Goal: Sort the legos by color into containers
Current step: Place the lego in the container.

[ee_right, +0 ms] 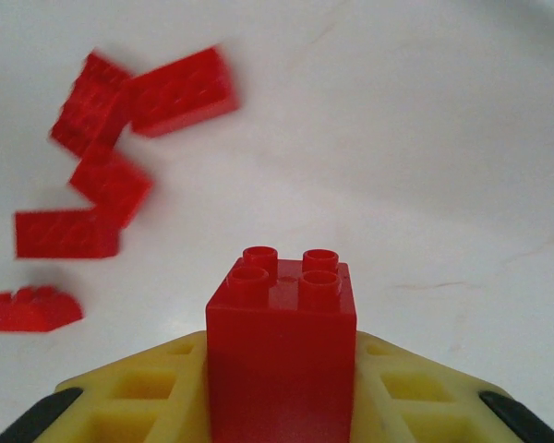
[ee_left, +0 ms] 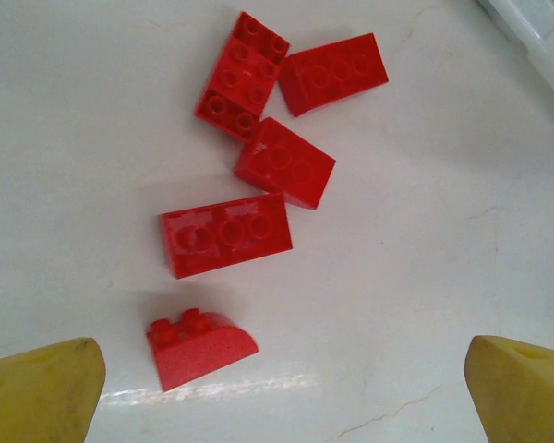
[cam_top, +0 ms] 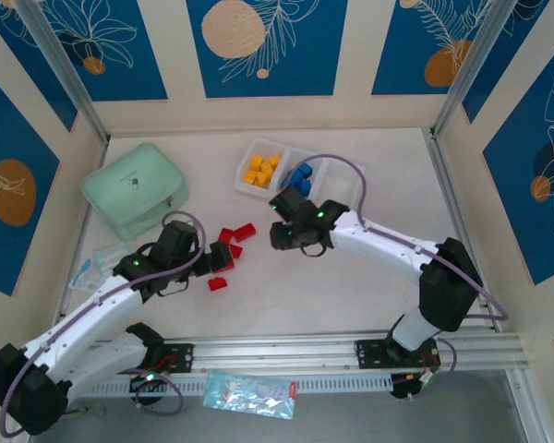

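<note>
**Table** (cam_top: 305,295): white, smooth and glossy, with faint hairline cracks. Upright panels close it at 9, 12 and 3 o'clock, and a ribbed metal rail (cam_top: 351,351) runs along the 6 o'clock edge. The widest bare stretch runs from the centre toward 5 o'clock.

**Tray** (cam_top: 340,177): translucent white plastic with square compartments in a row, at 12 o'clock near the back panel. Yellow bricks (cam_top: 260,171) fill the compartment at its 9 o'clock end. Blue bricks (cam_top: 300,175) sit in the middle one.

**Case** (cam_top: 134,189): mint-green rounded square at 10 o'clock, apart from the tray.

**Loose red bricks** (ee_left: 249,185): five pieces of hard shiny plastic, two with studs showing and three with hollow undersides up, in a ragged string on the table at 8 o'clock from centre. Four are blocky. The fifth, the curved brick (ee_left: 201,346), has a rounded top and two studs and lies slightly apart.

**Left gripper** (ee_left: 277,392): yellow fingers (ee_left: 37,388) spread wide with nothing between them, hovering over the curved brick's end of the string.

**Right gripper** (ee_right: 282,406): ribbed yellow fingers (ee_right: 138,388) clamped on a tall red brick (ee_right: 282,323), upright with four studs. It is at 3 o'clock of the loose string, near the tray's 6 o'clock side.

**Packet** (cam_top: 249,395): flat printed plastic, lying beyond the rail at 6 o'clock.
</note>
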{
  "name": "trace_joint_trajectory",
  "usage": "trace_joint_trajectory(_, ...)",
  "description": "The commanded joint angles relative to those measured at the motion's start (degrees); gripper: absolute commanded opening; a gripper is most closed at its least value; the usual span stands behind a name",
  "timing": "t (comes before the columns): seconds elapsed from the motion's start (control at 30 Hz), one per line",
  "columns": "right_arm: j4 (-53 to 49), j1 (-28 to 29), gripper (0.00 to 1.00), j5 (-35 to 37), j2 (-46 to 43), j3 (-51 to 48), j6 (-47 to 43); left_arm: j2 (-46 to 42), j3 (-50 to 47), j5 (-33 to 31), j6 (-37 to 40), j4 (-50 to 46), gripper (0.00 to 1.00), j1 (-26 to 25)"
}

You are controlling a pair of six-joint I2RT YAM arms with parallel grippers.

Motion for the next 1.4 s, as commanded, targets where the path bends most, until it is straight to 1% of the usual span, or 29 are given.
trace_joint_trajectory(0.0, -3.44, -5.93, 0.34, 1.28, -1.79, -0.24, -4.09, 2.82, 2.28, 3.75, 0.12, 5.83, 0.99, -1.33)
trace_joint_trajectory(0.17, -2.13, -16.29, 0.35, 0.98, -0.78, 2.36, -7.67, 7.98, 5.11, 2.84, 0.9, 10.14, 0.99, -4.92)
trace_joint_trajectory(0.3, -0.11, -22.76, 0.35, -0.06, 3.82, 5.56, -9.32, 12.99, 8.05, 3.7, 1.54, 13.25, 1.0, -6.7)
trace_joint_trajectory(0.47, 0.48, -25.63, 0.35, 1.75, 10.88, 12.05, -12.21, 18.15, 11.87, 4.56, 2.37, 16.02, 0.99, -7.96)
trace_joint_trajectory(0.57, 0.38, -27.5, 0.35, 1.99, 15.1, 15.78, -13.09, 20.21, 13.89, 3.76, 3.14, 16.94, 0.99, -8.1)
trace_joint_trajectory(0.7, 1.11, -29.94, 0.36, 0.05, 19.17, 19.25, -13.25, 22.58, 16.19, 3.87, 3.67, 17.76, 0.99, -8.05)
trace_joint_trajectory(0.77, 1.36, -30.44, 0.4, -1.43, 20.83, 20.97, -13.88, 23.45, 17.07, 3.6, 3.99, 17.44, 0.99, -8.09)
trace_joint_trajectory(0.87, 0.23, -30.66, 0.46, -0.18, 22.48, 23.65, -14.36, 23.96, 17.92, 3.24, 4.61, 17.09, 0.99, -8.05)
trace_joint_trajectory(0.93, 0.02, -30.89, 0.49, -0.58, 22.01, 23.89, -14.13, 24.02, 18.5, 2.83, 5.14, 16.51, 0.99, -8.01)
trace_joint_trajectory(1.07, 0.71, -30.08, 0.51, -0.62, 18.36, 21.98, -14.08, 23.48, 19.26, 1.71, 6.26, 14.79, 0.99, -7.79)
trace_joint_trajectory(1.17, 0.9, -28.39, 0.52, -0.54, 14.73, 19.47, -13.74, 22.37, 18.76, 1.25, 6.79, 14.37, 0.99, -7.33)
trace_joint_trajectory(1.37, 0.93, -22.43, 0.55, -1.08, 7.15, 11.91, -12.26, 18.67, 16.14, 0.12, 6.77, 12.23, 0.99, -6.34)
